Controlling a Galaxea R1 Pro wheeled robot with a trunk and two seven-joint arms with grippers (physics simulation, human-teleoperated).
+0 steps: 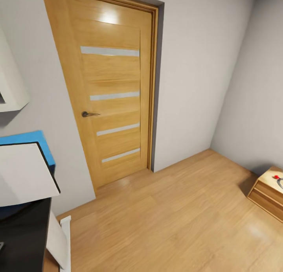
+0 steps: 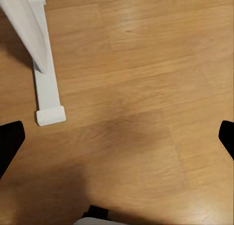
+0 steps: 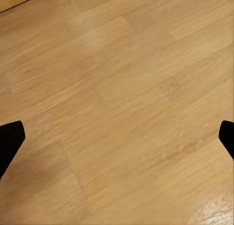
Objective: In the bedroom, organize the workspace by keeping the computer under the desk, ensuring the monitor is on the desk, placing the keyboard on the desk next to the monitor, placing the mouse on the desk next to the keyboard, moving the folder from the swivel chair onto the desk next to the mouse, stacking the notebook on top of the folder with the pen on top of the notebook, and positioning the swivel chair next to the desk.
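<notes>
I'm facing a wooden door (image 1: 112, 91) at twelve o'clock, wood floor (image 1: 177, 221) below, low cabinet (image 1: 269, 193) at four; left tool (image 2: 117, 139) and right tool (image 3: 117, 139) both spread wide, empty.

Floor (image 1: 177, 217): light wood planks, glossy, running from the door wall toward 5 o'clock in the head view.
White foot (image 2: 48, 78): long flat bar lying directly on the floor, blunt end resting on the planks; a slanted white leg rises from it.
Same foot, head view (image 1: 65, 240): at 7 o'clock, beside a dark panel.
Wooden cabinet (image 1: 269, 193): low, standing on the floor at 4 o'clock; small red item on top, too small to tell.
</notes>
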